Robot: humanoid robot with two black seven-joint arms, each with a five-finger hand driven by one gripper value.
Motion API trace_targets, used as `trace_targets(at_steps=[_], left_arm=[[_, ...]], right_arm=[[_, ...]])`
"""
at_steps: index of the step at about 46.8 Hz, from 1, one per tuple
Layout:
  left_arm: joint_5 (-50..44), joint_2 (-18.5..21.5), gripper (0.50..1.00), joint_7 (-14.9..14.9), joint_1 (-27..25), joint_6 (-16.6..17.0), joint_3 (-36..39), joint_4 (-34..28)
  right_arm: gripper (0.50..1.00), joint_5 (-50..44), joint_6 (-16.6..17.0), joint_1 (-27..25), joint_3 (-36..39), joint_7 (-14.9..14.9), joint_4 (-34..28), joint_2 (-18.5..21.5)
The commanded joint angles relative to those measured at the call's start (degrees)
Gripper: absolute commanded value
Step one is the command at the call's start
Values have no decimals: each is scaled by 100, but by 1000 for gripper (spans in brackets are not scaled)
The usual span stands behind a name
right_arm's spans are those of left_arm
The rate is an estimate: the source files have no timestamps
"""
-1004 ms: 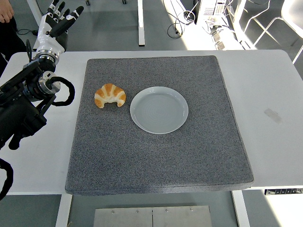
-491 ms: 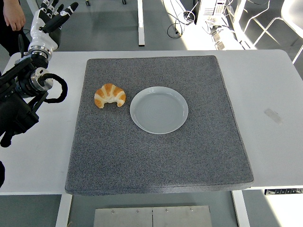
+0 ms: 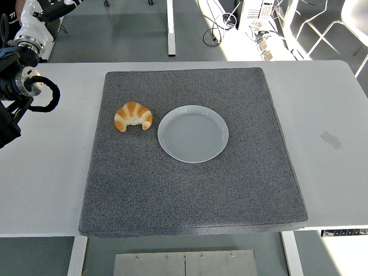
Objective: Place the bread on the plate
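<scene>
A golden croissant [image 3: 133,116] lies on the grey mat [image 3: 195,195], left of centre. A pale round plate [image 3: 193,133] sits on the mat just right of the croissant, with nothing on it. My left arm comes in at the top left corner, raised above the table's far left edge. Its hand [image 3: 50,8] is mostly cut off by the picture's top and is far from the croissant. The right arm does not show.
The mat covers the middle of the white table [image 3: 333,115]. Table legs, cables and chairs stand on the floor beyond the far edge. Part of a person [image 3: 21,6] shows at the top left behind my arm.
My left arm has drawn back up and to the left, away from the mat, and its hand has slid mostly out of the picture. The croissant and plate have not moved.
</scene>
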Motion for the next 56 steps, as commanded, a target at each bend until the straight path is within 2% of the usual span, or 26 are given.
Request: trace_targets(at_steps=[1, 11, 21, 28, 36, 48, 51, 56], left_arm=[[19, 71, 972, 213, -36, 0, 64, 6], [265, 220, 963, 205, -440, 44, 1391, -3], [950, 326, 955, 213, -748, 61, 1866, -249], [1750, 484, 954, 266, -862, 360, 2244, -758], [2234, 396, 952, 310, -880, 509, 2789, -917], [2445, 273, 952, 319, -1003, 518, 3668, -970], [2541, 300, 952, 415, -1020, 492, 3738, -1101], [2857, 317, 952, 775, -1134, 413, 3923, -1382]], right_arm=[[1000, -8, 0, -2, 0, 0, 0, 0], [1000, 0, 0, -2, 0, 0, 0, 0], [1000, 0, 0, -2, 0, 0, 0, 0], [1000, 0, 0, -2, 0, 0, 0, 0], [1000, -8, 0, -2, 0, 0, 0, 0], [1000, 0, 0, -2, 0, 0, 0, 0], [1000, -8, 0, -2, 0, 0, 0, 0], [1000, 0, 0, -2, 0, 0, 0, 0]])
